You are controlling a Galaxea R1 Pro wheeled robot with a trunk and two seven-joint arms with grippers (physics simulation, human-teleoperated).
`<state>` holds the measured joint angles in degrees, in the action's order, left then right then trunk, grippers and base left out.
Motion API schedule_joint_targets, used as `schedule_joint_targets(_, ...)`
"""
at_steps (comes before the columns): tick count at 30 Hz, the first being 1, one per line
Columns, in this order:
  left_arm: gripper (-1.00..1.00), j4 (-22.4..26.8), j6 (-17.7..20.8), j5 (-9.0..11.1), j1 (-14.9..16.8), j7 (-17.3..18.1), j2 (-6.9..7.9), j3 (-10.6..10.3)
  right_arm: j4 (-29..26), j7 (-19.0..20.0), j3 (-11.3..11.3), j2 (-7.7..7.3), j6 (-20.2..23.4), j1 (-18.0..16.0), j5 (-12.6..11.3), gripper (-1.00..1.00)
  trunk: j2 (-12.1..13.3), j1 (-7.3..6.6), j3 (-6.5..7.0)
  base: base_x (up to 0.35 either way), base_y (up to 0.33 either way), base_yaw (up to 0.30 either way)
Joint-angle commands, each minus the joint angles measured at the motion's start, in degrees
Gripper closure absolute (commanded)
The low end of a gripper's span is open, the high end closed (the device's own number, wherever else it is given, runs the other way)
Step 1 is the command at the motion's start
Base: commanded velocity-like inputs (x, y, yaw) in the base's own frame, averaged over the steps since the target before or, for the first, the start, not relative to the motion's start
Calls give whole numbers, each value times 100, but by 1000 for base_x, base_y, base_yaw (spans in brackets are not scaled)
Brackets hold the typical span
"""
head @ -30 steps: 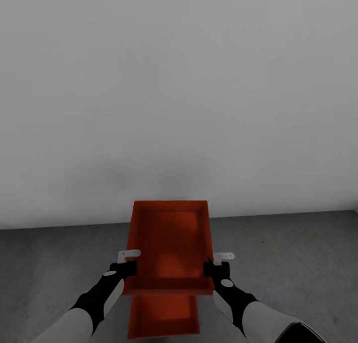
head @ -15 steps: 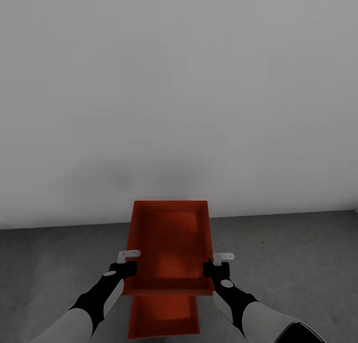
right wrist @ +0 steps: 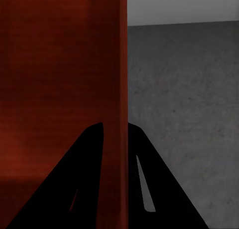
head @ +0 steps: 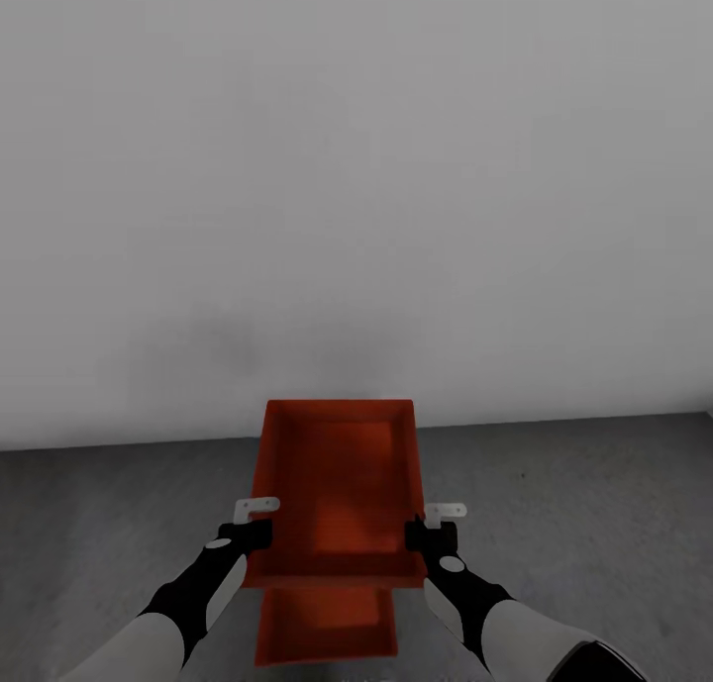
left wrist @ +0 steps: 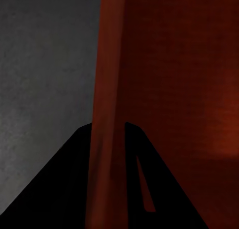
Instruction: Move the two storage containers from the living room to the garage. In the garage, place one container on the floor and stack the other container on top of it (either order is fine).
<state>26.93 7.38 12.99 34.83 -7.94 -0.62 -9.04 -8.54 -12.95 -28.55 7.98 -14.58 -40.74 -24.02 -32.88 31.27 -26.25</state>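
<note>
there are two storage containers, both orange-red open-top bins, and two grippers. in the head view the left gripper [head: 250,535] clamps the left long wall of the upper container [head: 339,489], and the left wrist view shows its two black fingers [left wrist: 74,184] closed on that thin red wall, one on each side of it. the upper container is held level between the two arms, with its far end toward the wall and its near end just ahead of the robot. the lower container [head: 327,625] lies below it on the floor [head: 109,524]; its near part shows beneath the upper bin's near edge, lined up in the same direction. whether the two bins touch cannot be told. the right gripper [head: 429,535] clamps the right long wall of the upper container, and in the right wrist view its fingers [right wrist: 82,179] pinch the wall from both sides.

the floor is dark grey, matte, slightly mottled concrete, visible on both sides of the bins and in both wrist views. a plain white wall [head: 356,187] rises behind, meeting the floor just beyond the upper bin's far end. this is the garage.
</note>
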Motion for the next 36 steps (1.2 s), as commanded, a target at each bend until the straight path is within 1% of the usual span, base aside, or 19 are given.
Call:
schedule_joint_targets(1,100,34,-8,-7,6,-76,9,7,344,-11,122,-1,-37,-4,-137,100,-8,1,-16,0,0,0)
schedule_joint_targets(12,100,41,-8,-7,6,-76,68,7,344,-6,122,-6,-44,-4,-138,100,-8,1,-116,0,0,0)
schedule_joint_targets(36,100,50,-8,-7,6,-76,70,7,344,-6,122,-7,-37,-4,-134,100,-8,1,-336,0,0,0)
